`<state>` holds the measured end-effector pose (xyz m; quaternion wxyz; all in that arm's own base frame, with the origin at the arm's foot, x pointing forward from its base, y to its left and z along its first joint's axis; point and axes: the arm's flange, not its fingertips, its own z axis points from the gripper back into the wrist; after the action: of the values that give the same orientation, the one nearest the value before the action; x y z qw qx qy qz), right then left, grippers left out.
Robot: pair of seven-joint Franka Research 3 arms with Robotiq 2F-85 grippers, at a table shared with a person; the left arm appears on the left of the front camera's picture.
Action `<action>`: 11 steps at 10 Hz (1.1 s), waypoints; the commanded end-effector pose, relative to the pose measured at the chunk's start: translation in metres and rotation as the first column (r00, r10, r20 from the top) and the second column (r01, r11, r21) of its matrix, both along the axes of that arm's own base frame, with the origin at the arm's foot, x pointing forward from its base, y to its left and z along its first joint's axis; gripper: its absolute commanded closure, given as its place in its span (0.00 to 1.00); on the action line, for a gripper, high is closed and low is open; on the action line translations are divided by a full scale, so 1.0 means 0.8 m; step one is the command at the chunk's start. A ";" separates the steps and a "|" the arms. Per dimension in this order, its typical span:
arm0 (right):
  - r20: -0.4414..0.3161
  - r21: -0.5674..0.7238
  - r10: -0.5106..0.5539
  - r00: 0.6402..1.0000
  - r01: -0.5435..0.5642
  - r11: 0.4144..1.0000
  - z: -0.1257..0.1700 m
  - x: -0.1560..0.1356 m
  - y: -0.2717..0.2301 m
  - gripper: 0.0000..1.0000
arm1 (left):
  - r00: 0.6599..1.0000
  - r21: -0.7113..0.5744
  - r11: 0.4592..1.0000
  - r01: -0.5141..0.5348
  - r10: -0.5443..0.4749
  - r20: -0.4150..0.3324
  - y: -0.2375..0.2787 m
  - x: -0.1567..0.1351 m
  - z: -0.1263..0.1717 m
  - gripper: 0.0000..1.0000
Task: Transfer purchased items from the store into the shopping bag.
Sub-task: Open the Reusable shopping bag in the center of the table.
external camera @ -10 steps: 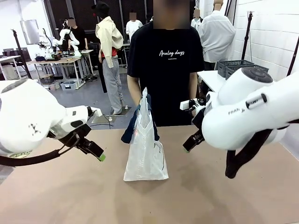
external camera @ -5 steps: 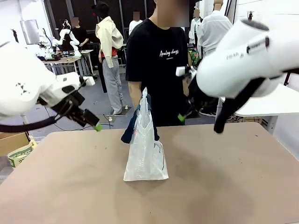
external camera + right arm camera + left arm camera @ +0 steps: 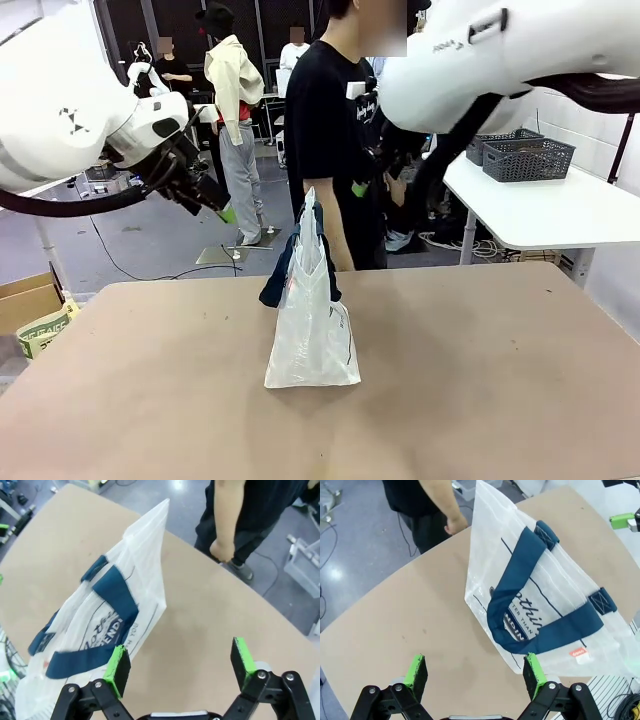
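Note:
The shopping bag (image 3: 312, 335), whitish translucent plastic with navy handles, stands upright at the table's middle. My left gripper (image 3: 224, 210) hangs high above the table to the left of the bag, open and holding nothing. My right gripper (image 3: 362, 186) is raised above the table to the right of the bag, in front of the person, also open. In the left wrist view the bag (image 3: 545, 605) lies beyond the spread gripper (image 3: 474, 672). The right wrist view has the bag (image 3: 100, 615) to the left of the open gripper (image 3: 181, 667). Purchased items are out of view.
A person in a black tee (image 3: 325, 130) stands side-on at the far edge, one hand (image 3: 220, 550) hanging. Two dark grey lattice baskets (image 3: 528, 158) sit on a white side table (image 3: 560, 215) at the back right; I cannot tell which is the store.
Both arms have risen from near table height to well above it, jaws staying open. The person has turned sideways. The bag has not moved.

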<state>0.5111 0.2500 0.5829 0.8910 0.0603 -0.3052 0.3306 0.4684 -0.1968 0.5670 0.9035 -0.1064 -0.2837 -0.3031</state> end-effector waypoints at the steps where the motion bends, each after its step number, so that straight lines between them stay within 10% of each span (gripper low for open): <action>1: -0.016 0.024 0.010 1.000 -0.010 1.000 -0.003 -0.014 -0.006 0.00 | 1.000 -0.001 1.000 -0.004 0.004 0.003 0.007 -0.011 -0.003 0.00; 4: -0.002 0.003 -0.002 1.000 0.002 1.000 0.000 -0.001 0.002 0.00 | 1.000 0.002 1.000 0.001 -0.001 -0.002 -0.001 0.000 -0.002 0.00; 7: -0.255 0.012 -0.070 0.964 0.076 0.997 0.004 0.028 0.032 0.00 | 0.982 0.068 0.995 -0.069 0.080 -0.169 -0.046 -0.021 0.042 0.00; 11: -0.344 -0.026 -0.079 0.936 0.075 0.997 0.001 0.059 0.095 0.00 | 0.975 0.112 0.992 -0.049 0.072 -0.209 -0.076 -0.019 0.038 0.00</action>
<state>0.5434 0.3122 0.5736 0.9405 0.1071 -0.1538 0.2836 0.4421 -0.2608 0.5964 0.9430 -0.0936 -0.1645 -0.2738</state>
